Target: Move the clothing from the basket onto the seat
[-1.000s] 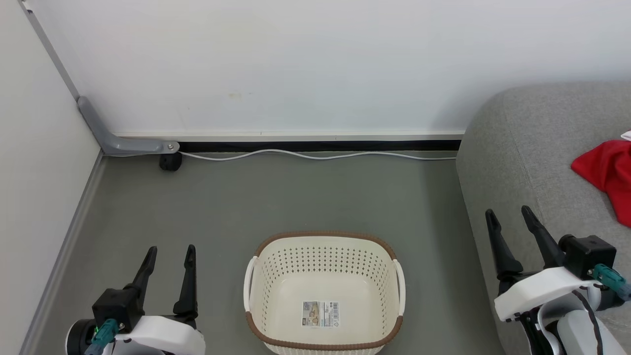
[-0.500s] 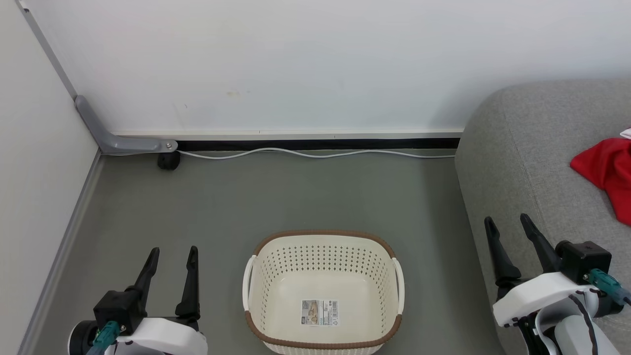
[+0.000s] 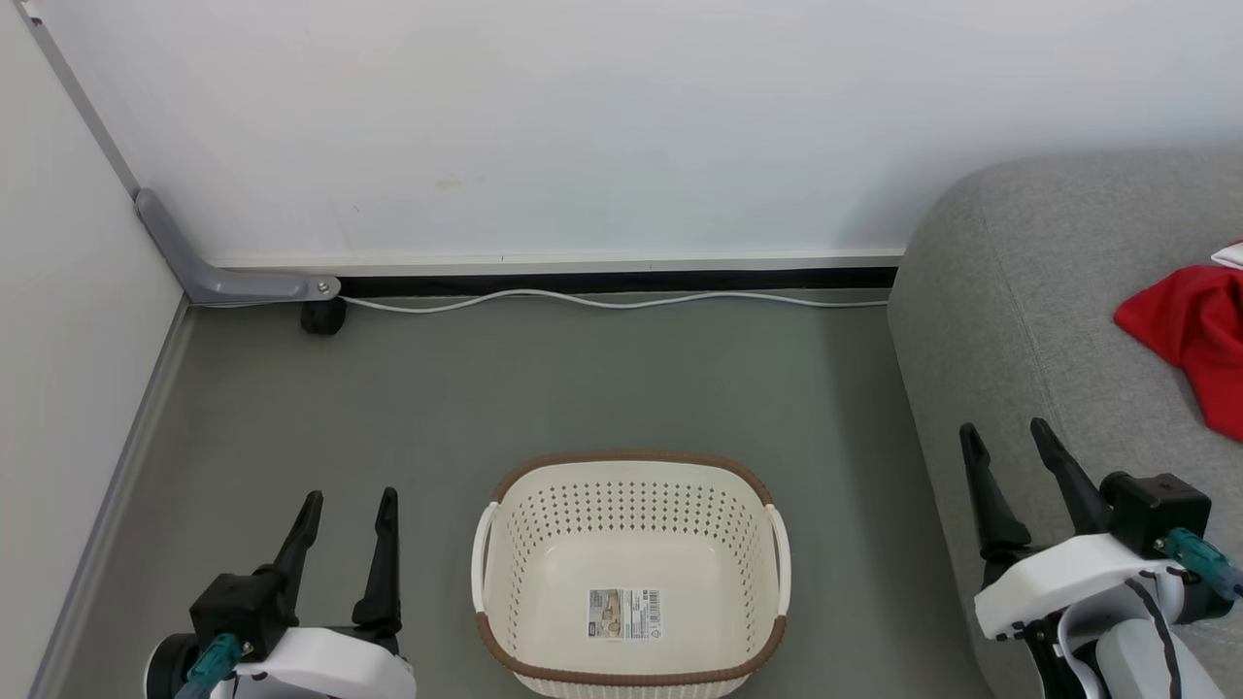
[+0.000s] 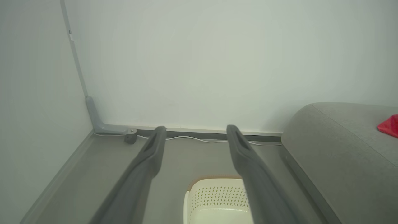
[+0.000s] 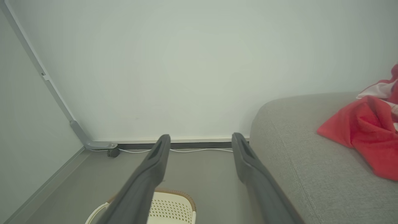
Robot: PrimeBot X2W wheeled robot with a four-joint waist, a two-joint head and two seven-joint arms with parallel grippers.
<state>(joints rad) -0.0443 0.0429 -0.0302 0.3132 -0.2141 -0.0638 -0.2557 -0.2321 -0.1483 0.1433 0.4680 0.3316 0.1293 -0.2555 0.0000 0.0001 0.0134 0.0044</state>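
The cream basket with a brown rim stands on the floor at the bottom centre, holding nothing but the barcode label on its floor. Red clothing with a white panel lies on the grey sofa seat at the right edge; the right wrist view shows the clothing on the seat too. My left gripper is open at the lower left, left of the basket. My right gripper is open at the lower right, over the sofa's near edge. Both hold nothing.
A white wall runs along the back with a white cable on the floor at its foot. A grey bracket and a small black caster sit in the left corner. Grey floor stretches between the wall and the basket.
The whole head view has shifted slightly, so the camera moved. Both grippers stay open and in nearly the same place. The basket and clothing lie as before.
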